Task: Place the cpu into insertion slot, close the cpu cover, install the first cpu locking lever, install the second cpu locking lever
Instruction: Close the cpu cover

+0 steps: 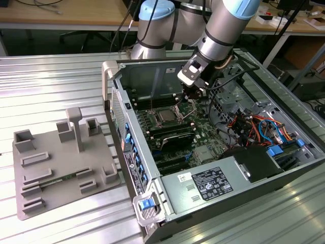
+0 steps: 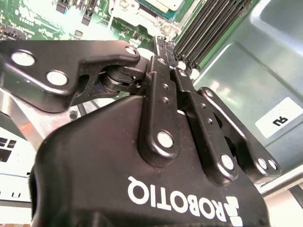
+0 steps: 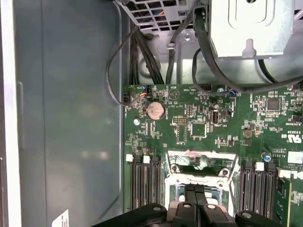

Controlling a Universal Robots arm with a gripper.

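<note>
Both fingers of my hand press together near the insertion slot; a white label marks the case wall

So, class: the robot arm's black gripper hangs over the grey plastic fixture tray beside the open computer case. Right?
No. The exterior view shows the black gripper inside the open computer case, above the green motherboard near the square silver-rimmed insertion slot; the grey plastic fixture tray lies beside the case.

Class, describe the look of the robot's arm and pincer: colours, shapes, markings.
The arm is made of silver-grey tubes with light blue joint caps. The pincer is matt black, with jointed link fingers held by round silver pins and white lettering on its body.
</note>
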